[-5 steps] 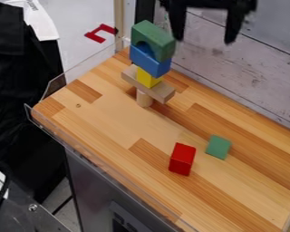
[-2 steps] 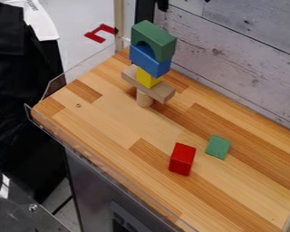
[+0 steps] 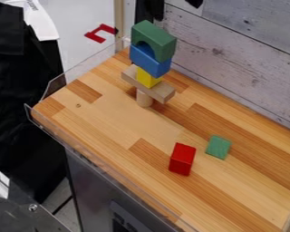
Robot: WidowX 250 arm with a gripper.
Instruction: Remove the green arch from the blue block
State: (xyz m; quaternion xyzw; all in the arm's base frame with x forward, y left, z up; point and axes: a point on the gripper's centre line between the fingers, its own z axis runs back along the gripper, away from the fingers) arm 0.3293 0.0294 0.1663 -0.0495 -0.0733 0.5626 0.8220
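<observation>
Camera view: the green arch (image 3: 153,33) is seated on the blue block (image 3: 148,61); the gripper (image 3: 176,10) is spread open.
Light, stiff wood is suggested; the arch is best pinched across its flat sides.

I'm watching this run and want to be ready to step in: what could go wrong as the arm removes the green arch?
The green arch sits directly on the blue block, so a slanted pull might drag both.
The small yellow block carries them on a plank over a single round peg; a sideways bump could topple everything.
The tool's open fingers might knock the arch if lowered off-centre.
</observation>
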